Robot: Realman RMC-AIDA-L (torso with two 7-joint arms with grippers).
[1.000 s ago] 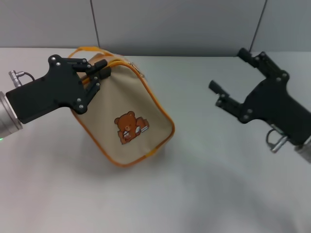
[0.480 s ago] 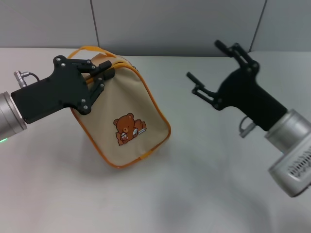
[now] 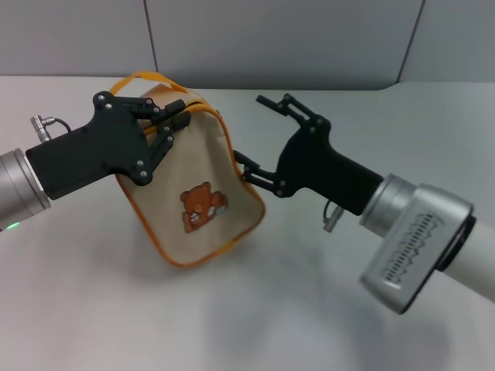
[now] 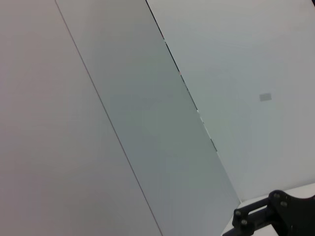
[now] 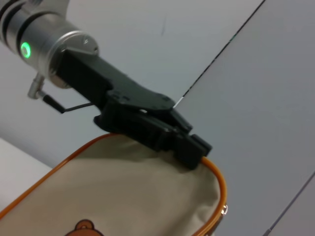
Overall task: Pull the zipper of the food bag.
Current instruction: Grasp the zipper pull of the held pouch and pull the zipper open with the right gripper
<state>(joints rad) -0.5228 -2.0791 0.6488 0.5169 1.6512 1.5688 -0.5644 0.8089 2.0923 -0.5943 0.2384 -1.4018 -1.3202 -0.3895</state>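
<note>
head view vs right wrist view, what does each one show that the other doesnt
Only the head view shows the right hand, open beside the food bag, plus the bag's orange loop handle and the table. Both views show the green light on the left arm's wrist. Both show the left hand shut on the food bag's top edge, and the bear print.

No legible text, label, brand, number or sign appears on anything I can see here.
</note>
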